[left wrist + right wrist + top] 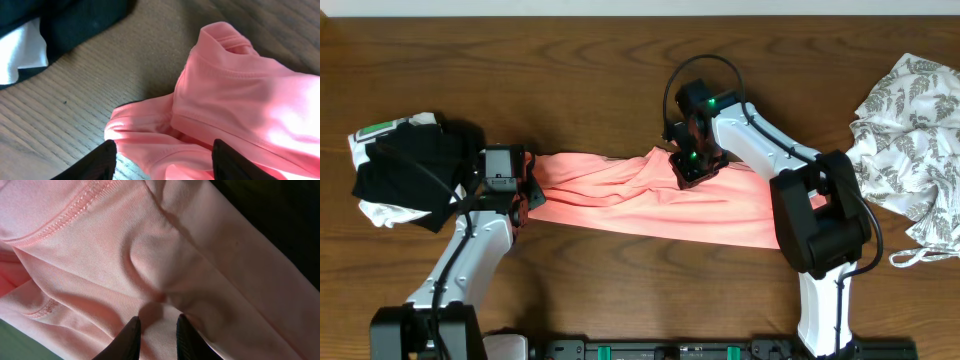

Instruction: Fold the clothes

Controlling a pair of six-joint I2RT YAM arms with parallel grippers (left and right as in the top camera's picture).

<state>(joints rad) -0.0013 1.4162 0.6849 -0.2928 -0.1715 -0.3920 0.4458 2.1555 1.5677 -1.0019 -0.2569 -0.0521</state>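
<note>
The clothes are chiefly a salmon-pink T-shirt (pixel 640 198), stretched in a long creased band across the middle of the table. At its left end, my left gripper (pixel 525 196) stands open. In the left wrist view the wide-apart fingers of this gripper (pixel 164 145) straddle the bunched pink hem (pixel 240 95) without pinching it. My right gripper (pixel 688 168) sits on the shirt's far edge near the middle. In the right wrist view that gripper (pixel 158 319) is part open around a raised fold of the pink fabric (pixel 125 255).
A black-and-white bundle (pixel 410 172) lies at the far left, just beyond the left gripper; its black edge (pixel 75 20) shows close by. A white grey-leaf-print garment (pixel 910 130) lies at the far right. The right arm's body (pixel 815 215) hangs over the shirt's right end.
</note>
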